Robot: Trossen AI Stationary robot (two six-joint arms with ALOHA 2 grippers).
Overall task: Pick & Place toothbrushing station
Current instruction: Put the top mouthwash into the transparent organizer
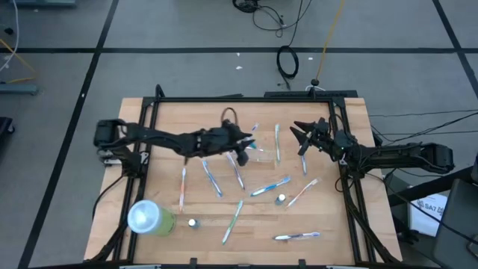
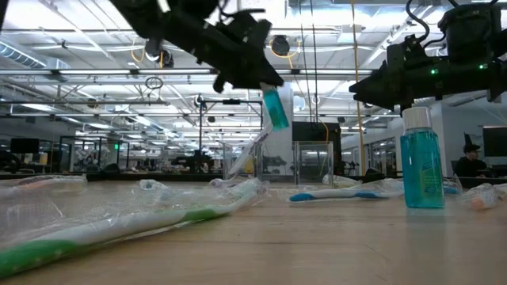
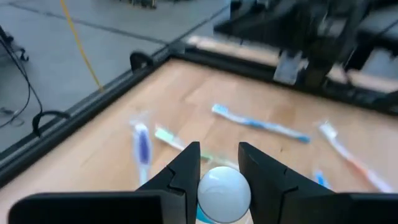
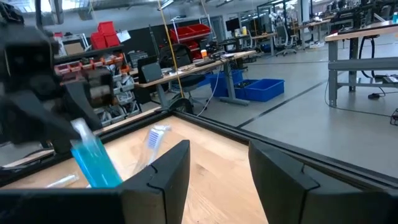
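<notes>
A small blue tube with a white cap [image 2: 276,108] hangs in the air over the middle of the table, with my left gripper [image 1: 245,149] shut on it. A clear plastic wrapper lies on the wood just to the tube's right. Several toothbrushes lie flat around it, among them a blue one [image 1: 270,186] and a green one [image 1: 232,221]. A second blue tube [image 2: 421,162] stands upright on its base. My right gripper [image 1: 301,135] hovers open at the table's right side, nothing between its fingers [image 4: 166,163]. My left gripper pinches the tube between its two fingers at the white-capped end [image 3: 224,186]. The fingers slant down from the table's left side. The blue body [image 4: 96,163] hangs tilted below them, lifted clear of the table.
A lime-green tumbler with a pale top [image 1: 151,218] lies near the front left corner. Two small white-capped tubes [image 1: 280,199] [image 1: 193,223] stand among the brushes. A black frame [image 1: 345,161] borders the wooden top.
</notes>
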